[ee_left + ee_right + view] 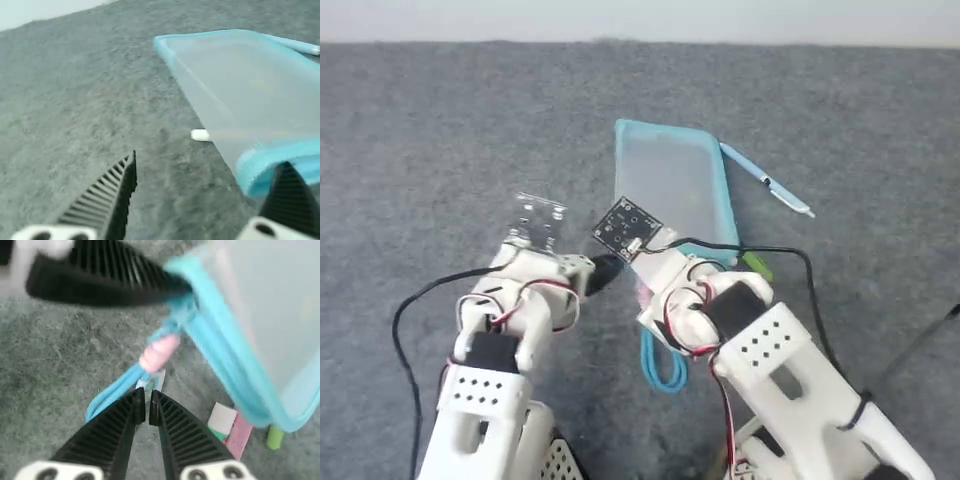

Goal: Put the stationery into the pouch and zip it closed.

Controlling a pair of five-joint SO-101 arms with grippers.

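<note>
Right gripper (147, 407): black ribbed jaws almost closed, only a thin gap, just at the turquoise cord loop (117, 382) w/ pink bead (159, 353); whether it grips is unclear. Left gripper (202, 195) stands wide, one finger against the frosted plastic pouch w/ turquoise fabric rim (670, 180), which lies flat on the grey fuzzy carpet (440, 130). A light-blue pen (765, 180) lies beside it.

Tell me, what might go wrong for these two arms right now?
1. The blue pen lies on the grey surface outside the pouch. Zipping now would likely leave it out.
2. The left gripper is open beside the pouch's corner and is not clamping it, so the pouch may slide if the pink zipper pull is tugged.
</note>
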